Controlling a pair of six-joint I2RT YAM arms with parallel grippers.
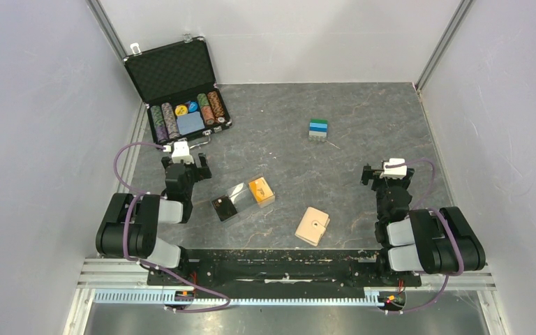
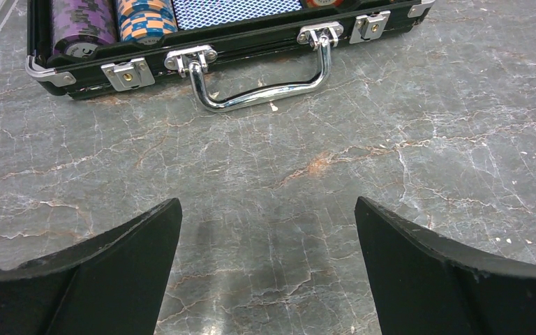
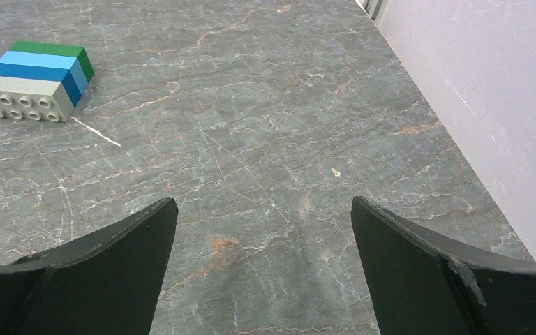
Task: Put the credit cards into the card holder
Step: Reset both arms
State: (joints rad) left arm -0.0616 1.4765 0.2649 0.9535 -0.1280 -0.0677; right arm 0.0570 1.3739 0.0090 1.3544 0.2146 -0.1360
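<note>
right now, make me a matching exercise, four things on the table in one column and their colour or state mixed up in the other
Things:
1. card holder
2. chip case
3. brick stack
4. small box

Colour or state:
A. orange, beside the clear-lidded box
B. green, blue and grey layers
C. tan, closed
D. black, lid open

Pairs: 1-C; 2-D; 3-B; 4-A

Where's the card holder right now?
Top view: card holder lies near the front edge, right of centre, between the orange box and the right arm's base.
</note>
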